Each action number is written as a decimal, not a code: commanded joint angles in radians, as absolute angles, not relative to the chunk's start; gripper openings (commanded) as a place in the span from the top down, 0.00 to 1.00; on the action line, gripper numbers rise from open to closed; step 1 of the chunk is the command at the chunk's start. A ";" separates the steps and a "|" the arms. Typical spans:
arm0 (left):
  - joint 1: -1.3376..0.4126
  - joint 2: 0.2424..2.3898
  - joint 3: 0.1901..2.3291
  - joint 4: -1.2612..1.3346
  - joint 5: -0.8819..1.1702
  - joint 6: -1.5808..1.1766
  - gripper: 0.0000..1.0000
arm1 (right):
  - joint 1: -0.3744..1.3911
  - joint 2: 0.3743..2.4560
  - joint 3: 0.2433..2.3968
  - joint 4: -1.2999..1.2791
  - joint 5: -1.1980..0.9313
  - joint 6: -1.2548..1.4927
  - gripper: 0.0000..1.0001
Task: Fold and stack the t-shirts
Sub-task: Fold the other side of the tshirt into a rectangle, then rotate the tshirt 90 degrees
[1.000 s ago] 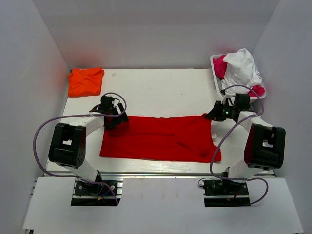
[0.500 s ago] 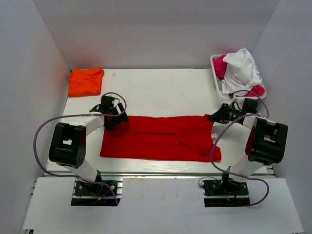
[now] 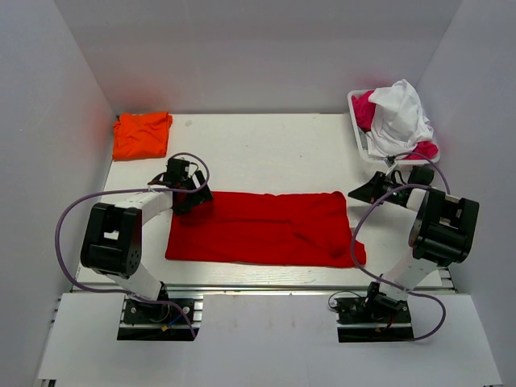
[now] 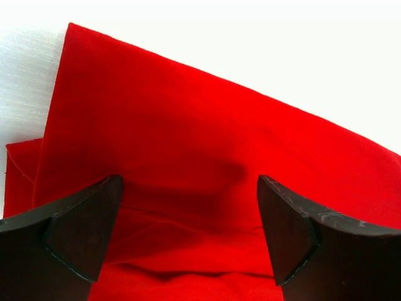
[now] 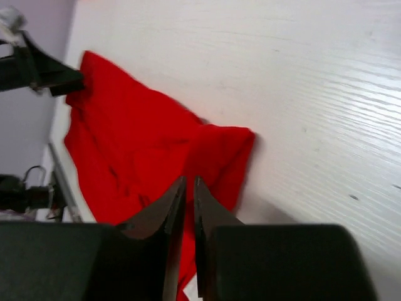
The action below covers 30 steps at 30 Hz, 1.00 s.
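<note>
red t-shirt (image 3: 262,228) lies flat on the white table (image 3: 266,145), in its near half, between the two arms. it is spread as a long band running left to right. its far edge is fairly straight, and its near right corner juts a little beyond the rest. soft creases cross the right half. in the left wrist view the upper layer ends in a clean slanted edge, and a strip of a lower layer shows past it on the left.

left gripper (image 4: 190,213) sits at the far left corner of this shirt with its dark fingers spread wide, red cloth filling the gap between them. nothing is pinched, and whether the tips rest on the fabric cannot be told.

right gripper (image 5: 189,185) is just off the far right corner of the shirt, pointing toward it. its two fingers are drawn almost together, with only a thin slit left and no cloth in it. in the top view it sits just beside the cloth's edge, over bare table.

orange t-shirt (image 3: 142,134) is folded into a small bundle at the far left corner of the table, well apart from the red one.

a white basket (image 3: 357,133) stands at the far right corner, heaped with a white garment (image 3: 399,113) and a pink garment (image 3: 367,109). pale walls close in the table on three sides.
</note>
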<state>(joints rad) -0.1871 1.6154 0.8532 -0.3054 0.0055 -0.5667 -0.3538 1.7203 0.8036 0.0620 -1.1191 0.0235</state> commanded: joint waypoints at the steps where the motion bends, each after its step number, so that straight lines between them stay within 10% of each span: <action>1: -0.164 1.709 0.773 -0.442 -0.060 -0.545 0.00 | -0.342 1.697 0.859 -0.054 -0.994 -0.061 0.83; 7: -0.164 1.718 0.782 -0.442 -0.049 -0.545 0.00 | -0.255 1.499 0.853 -0.120 -0.605 -0.103 0.65; 11: -0.164 1.718 0.782 -0.442 -0.049 -0.545 0.00 | -0.172 1.443 0.914 -0.192 -0.496 -0.156 0.10; 30: -0.164 1.750 0.792 -0.442 -0.049 -0.535 0.00 | 0.219 1.646 1.129 -0.434 0.243 -0.275 0.10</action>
<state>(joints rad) -0.1864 1.6318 0.8726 -0.3233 0.0078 -0.5632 0.1936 1.6314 1.0756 -0.4156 0.0246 -0.2478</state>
